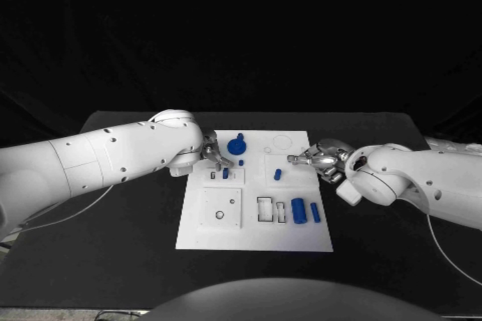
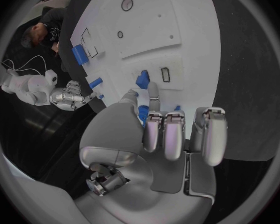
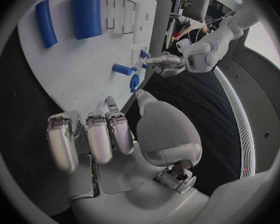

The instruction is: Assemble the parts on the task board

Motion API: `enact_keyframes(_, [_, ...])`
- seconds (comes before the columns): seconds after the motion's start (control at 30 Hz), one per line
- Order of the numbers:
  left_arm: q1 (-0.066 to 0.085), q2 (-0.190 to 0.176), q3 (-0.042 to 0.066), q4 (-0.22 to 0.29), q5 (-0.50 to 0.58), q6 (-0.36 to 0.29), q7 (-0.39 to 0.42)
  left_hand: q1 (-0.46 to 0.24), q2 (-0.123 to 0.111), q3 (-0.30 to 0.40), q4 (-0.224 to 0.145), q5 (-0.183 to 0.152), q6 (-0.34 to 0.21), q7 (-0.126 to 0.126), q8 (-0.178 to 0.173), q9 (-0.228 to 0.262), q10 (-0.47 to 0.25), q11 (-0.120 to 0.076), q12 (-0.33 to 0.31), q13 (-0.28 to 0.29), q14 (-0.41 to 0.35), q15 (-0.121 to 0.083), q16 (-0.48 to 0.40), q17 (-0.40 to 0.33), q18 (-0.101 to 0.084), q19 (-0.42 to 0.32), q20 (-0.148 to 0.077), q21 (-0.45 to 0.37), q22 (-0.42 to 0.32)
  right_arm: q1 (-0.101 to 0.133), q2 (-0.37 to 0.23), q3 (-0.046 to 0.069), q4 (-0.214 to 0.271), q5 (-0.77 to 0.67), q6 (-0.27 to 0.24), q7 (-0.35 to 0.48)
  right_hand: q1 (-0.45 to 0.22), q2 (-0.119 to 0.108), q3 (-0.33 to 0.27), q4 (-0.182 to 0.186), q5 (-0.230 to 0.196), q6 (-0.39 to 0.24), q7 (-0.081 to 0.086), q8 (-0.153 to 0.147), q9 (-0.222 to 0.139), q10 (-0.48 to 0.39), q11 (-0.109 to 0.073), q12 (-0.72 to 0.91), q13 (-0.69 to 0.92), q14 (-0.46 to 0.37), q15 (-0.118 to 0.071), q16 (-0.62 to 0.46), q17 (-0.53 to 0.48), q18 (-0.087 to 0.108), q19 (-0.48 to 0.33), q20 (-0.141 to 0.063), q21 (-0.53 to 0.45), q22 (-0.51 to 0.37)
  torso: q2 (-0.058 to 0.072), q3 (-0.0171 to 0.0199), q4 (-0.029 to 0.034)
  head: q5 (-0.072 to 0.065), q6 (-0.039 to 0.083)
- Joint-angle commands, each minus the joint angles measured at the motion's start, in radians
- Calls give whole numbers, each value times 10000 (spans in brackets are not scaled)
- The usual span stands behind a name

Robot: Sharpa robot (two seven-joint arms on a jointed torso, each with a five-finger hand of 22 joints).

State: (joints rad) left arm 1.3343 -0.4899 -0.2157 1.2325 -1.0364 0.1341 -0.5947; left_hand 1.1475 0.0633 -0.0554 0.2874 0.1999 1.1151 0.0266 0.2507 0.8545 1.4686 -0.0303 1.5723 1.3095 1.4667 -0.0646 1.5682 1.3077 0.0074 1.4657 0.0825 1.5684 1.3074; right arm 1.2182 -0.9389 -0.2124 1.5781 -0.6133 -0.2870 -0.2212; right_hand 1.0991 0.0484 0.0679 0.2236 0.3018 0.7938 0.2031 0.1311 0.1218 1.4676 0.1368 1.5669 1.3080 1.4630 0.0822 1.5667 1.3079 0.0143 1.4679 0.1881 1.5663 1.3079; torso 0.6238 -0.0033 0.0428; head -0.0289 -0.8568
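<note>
White rectangular task board [image 1: 255, 227] laid mid black tabletop [image 1: 120, 230], left hand [image 1: 213, 155] at its left edge, small blue upright peg [image 2: 142, 79] just beyond thumb and fingertip, right hand [image 1: 320, 159] at the right edge, fingers [image 3: 97, 137] curled, nothing held, blue cylinders [image 1: 299, 210] lain near right

dim scene, bright board, fisheye-bent wrist edges
</note>
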Motion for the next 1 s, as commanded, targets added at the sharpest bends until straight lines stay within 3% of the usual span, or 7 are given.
enact_keyframes(0.03, [5,-34,5,54,129,-251,118,630,74,200,-12,91,10,-73,-82,22,1022,-48,-15,2613,1041,-22,26,2631,-74,1051,-26,24,2634,-11,7,-1,10,-88,96,7,34,100,-56,-18,49,-39,94,59,16,1032,80,39,2628,1078,71,41,2629,-143,1029,72,45,2629,2,0,2,-4,-15])
enact_keyframes(0.37, [6,-173,5,156,220,-265,131,1330,5,336,7,98,17,-93,-123,42,1022,-68,-15,2613,1041,-31,26,2631,-74,1051,-39,24,2634,-13,25,0,11,-88,62,37,34,100,-56,-18,49,-39,94,59,16,1032,80,39,2628,1078,71,41,2629,-143,1029,72,45,2629,-1,0,3,5,-26])
enact_keyframes(1.0, [2,-178,3,137,305,-1,118,1431,-70,312,26,83,10,-79,-140,43,1022,-62,-15,2613,1041,-30,26,2631,-74,1051,-43,24,2634,-13,27,0,20,-88,39,70,34,100,-56,-18,49,-39,94,59,16,1032,80,39,2628,1078,71,41,2629,-143,1029,72,45,2629,-3,2,-2,-2,-56])
